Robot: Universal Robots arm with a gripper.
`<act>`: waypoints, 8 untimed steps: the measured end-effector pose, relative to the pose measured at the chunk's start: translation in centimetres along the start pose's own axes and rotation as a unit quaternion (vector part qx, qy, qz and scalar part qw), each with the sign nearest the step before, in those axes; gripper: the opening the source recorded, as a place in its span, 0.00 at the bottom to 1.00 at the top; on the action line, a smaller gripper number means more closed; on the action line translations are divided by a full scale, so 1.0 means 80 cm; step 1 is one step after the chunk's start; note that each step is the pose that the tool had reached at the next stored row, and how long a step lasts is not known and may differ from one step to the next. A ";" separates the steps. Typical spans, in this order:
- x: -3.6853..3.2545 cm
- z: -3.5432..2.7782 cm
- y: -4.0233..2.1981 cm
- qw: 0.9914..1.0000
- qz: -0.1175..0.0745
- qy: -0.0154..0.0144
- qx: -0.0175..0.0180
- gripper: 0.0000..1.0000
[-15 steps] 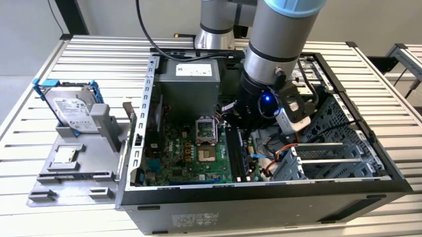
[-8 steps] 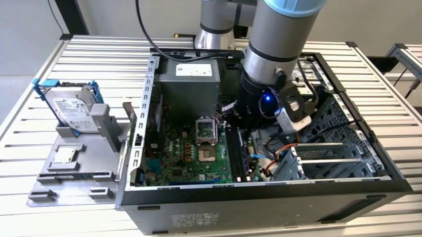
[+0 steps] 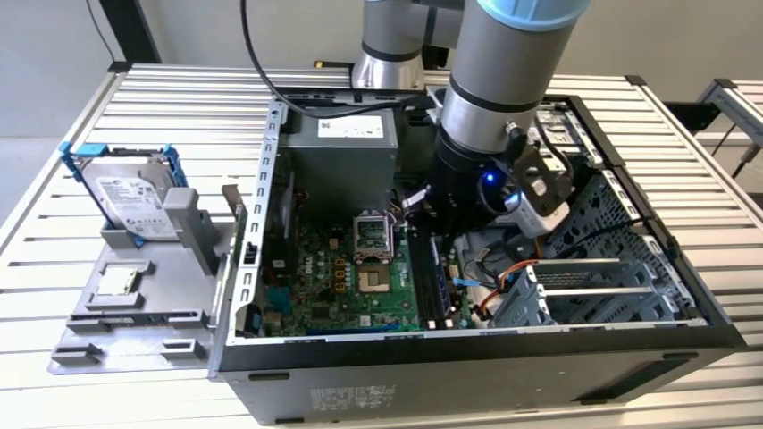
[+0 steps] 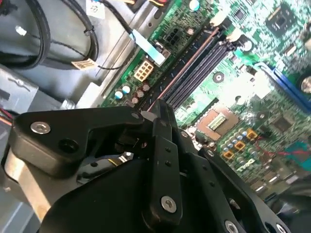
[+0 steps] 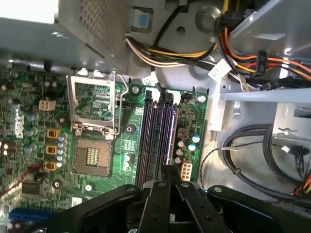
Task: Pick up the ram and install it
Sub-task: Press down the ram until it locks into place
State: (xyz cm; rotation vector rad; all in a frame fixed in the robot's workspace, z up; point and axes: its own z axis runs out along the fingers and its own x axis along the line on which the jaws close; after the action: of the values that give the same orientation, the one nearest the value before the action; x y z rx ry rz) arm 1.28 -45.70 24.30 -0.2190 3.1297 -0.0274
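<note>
The ram (image 3: 435, 277) is a thin blue stick standing on edge along the black memory slots (image 5: 154, 141) of the green motherboard inside the open computer case. In both wrist views it appears edge-on as a thin line (image 5: 170, 141) (image 4: 187, 68) running out from the fingertips over the slot nearest the cables. My gripper (image 3: 439, 234) reaches down into the case over one end of the stick. Its black fingers (image 5: 165, 177) are drawn together around the thin edge, and the gripper (image 4: 154, 108) is shut on the ram. Whether the stick is seated in the slot is hidden.
The processor socket (image 5: 92, 155) lies beside the slots. Bundled cables (image 5: 252, 63) and a metal drive cage (image 3: 620, 232) crowd the other side. A grey power supply (image 3: 339, 143) fills the case's back. On the exterior view's left, a hard drive (image 3: 129, 201) rests in a blue bracket.
</note>
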 end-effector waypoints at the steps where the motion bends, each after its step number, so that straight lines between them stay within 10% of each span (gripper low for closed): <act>1: 0.0000 -0.0001 0.0000 1.000 -0.013 0.000 0.000 0.00; 8: 0.0000 -0.0002 0.0001 0.998 -0.067 -0.002 -0.003 0.00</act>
State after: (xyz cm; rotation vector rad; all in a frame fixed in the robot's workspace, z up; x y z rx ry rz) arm 1.27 -45.69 24.32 -0.4279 3.1064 -0.0186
